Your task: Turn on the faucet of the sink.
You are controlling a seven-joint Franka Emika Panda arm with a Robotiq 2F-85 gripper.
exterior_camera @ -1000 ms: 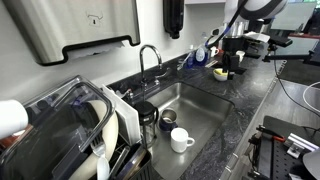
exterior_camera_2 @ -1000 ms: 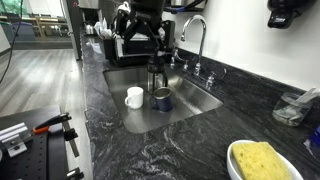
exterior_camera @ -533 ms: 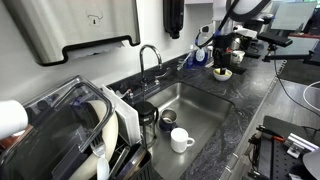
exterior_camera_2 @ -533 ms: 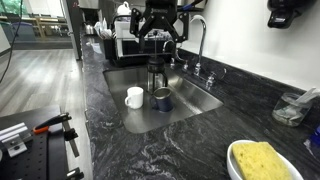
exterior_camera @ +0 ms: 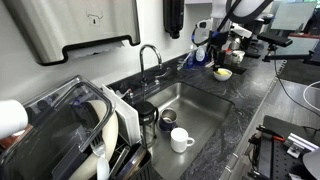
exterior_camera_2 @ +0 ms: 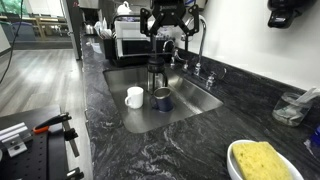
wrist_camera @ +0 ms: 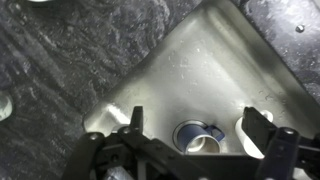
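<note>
The chrome gooseneck faucet (exterior_camera: 150,60) stands at the back rim of the steel sink (exterior_camera: 208,112), and shows in both exterior views (exterior_camera_2: 197,35). The sink (exterior_camera_2: 192,100) is set in dark speckled stone. My gripper (exterior_camera_2: 166,38) hangs open and empty in the air above the sink, to the side of the faucet's spout and apart from it. In an exterior view it is near the counter's far end (exterior_camera: 220,48). The wrist view looks straight down between the open fingers (wrist_camera: 197,122) into the sink (wrist_camera: 200,60). The faucet is out of the wrist view.
In the sink stand a white mug (exterior_camera_2: 134,97), a blue mug (exterior_camera_2: 161,98) (wrist_camera: 197,137) and a dark jug (exterior_camera_2: 155,72). A clear-lidded dish rack (exterior_camera: 60,130) sits beside the sink. A yellow sponge in a bowl (exterior_camera_2: 265,160) is on the counter. A black dispenser (exterior_camera: 173,15) hangs on the wall.
My gripper has risen and moved along over the sink toward the faucet's spout. It stays open. The mugs and jug have not moved.
</note>
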